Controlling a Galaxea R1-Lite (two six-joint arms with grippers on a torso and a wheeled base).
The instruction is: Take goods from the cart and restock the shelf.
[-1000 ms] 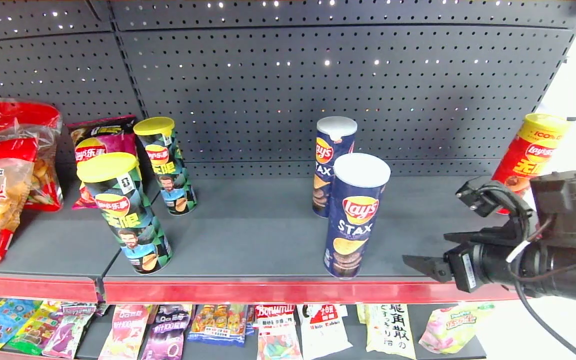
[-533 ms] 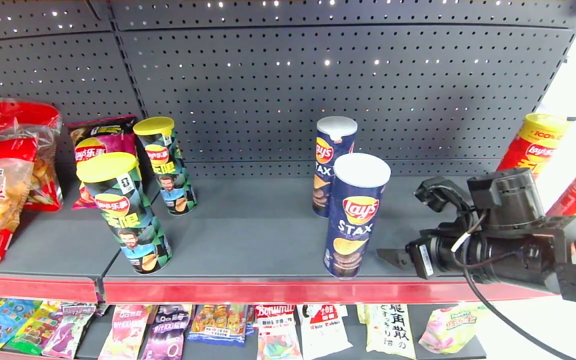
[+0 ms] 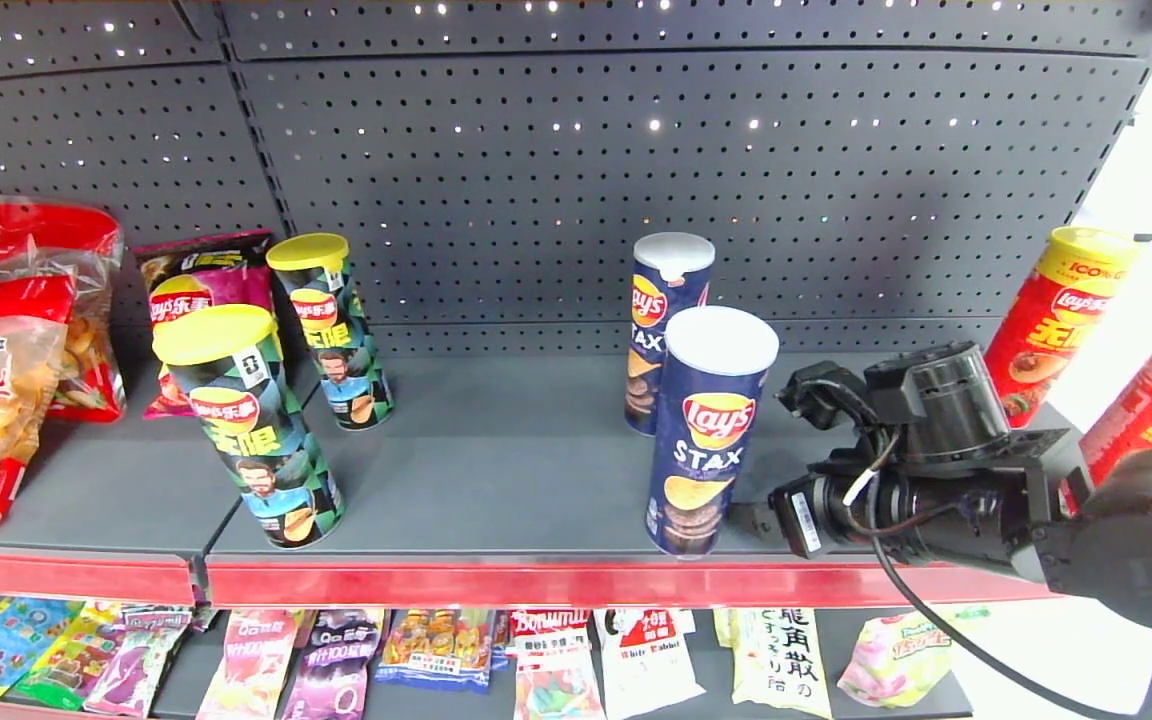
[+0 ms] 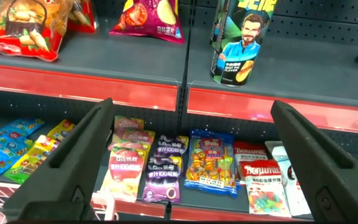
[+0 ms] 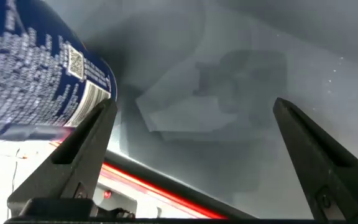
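Two recorded upright on the shelf (image 3: 496, 470): front blue can (image 3: 711, 430) near the red front edge, rear blue can (image 3: 666, 320) just behind it. Found right tool (image 3: 748, 520) low over the shelf, to the right of the front blue can at its base, fingers apart and clamped on nothing. Placed that can just beside one finger (image 5: 73, 155), largely outside the gap (contact not discernible). Found left tool (image 4: 192, 104) with fingers wide apart, empty, facing snack packets (image 4: 166, 168) on the lower level. Noted yellow-lidded cans (image 3: 246, 440) upright further left.
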